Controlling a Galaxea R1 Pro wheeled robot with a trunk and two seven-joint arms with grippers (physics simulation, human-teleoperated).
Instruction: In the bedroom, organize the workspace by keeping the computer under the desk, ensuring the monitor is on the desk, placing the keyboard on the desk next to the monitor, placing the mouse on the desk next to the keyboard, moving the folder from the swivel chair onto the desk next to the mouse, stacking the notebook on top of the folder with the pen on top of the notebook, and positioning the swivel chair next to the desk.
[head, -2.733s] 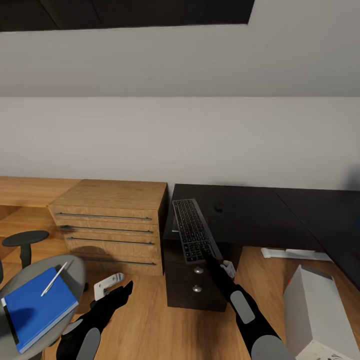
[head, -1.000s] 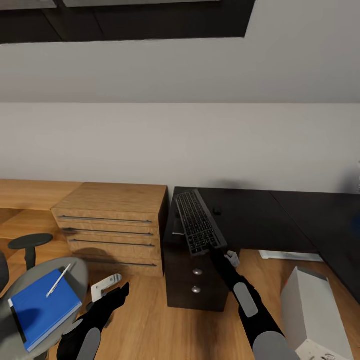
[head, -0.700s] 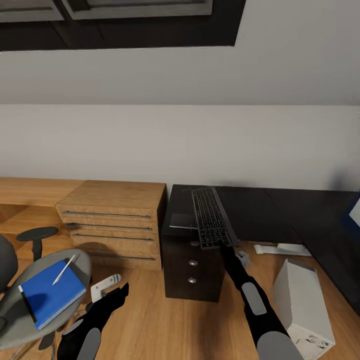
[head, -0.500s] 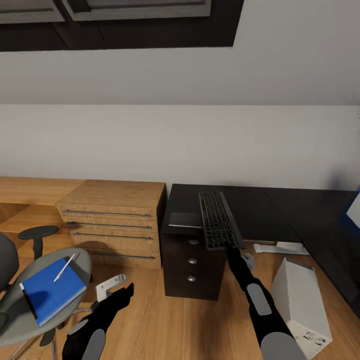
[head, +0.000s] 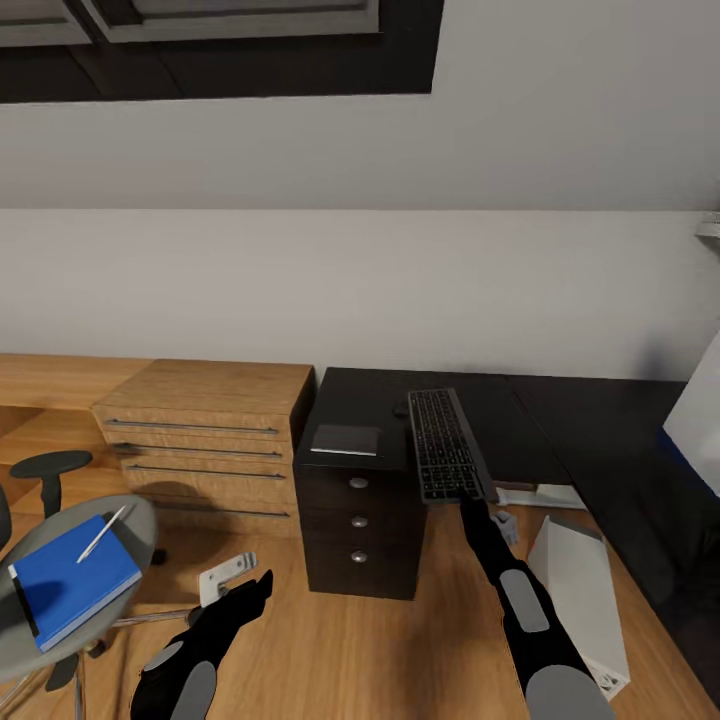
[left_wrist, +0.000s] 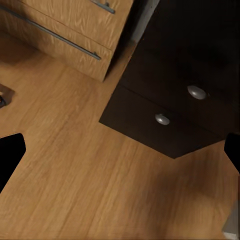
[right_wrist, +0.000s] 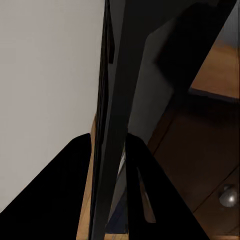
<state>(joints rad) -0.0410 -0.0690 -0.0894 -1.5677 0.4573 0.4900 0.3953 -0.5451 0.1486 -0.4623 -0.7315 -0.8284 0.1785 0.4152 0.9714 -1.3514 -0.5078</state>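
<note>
- Head view: the keyboard (head: 446, 457), slim and black with a silvery edge, lies lengthwise over the desk (head: 520, 420), its near end pinched by the right gripper (head: 470, 500). A small dark shape sits beside its far end, too small to name. The blue folder (head: 70, 585) with the pen (head: 102, 533) rests on the swivel chair (head: 120, 520), cut off at the frame edge. The computer (head: 580, 585) stands on the floor.
- Left wrist view: the left gripper (left_wrist: 120, 155) is spread wide above the wood floor (left_wrist: 75, 180), facing the desk's knobbed drawers (left_wrist: 165, 117).
- Right wrist view: the dark fingers (right_wrist: 75, 190) clamp the keyboard's thin edge (right_wrist: 112, 150); its keys are hidden.
</note>
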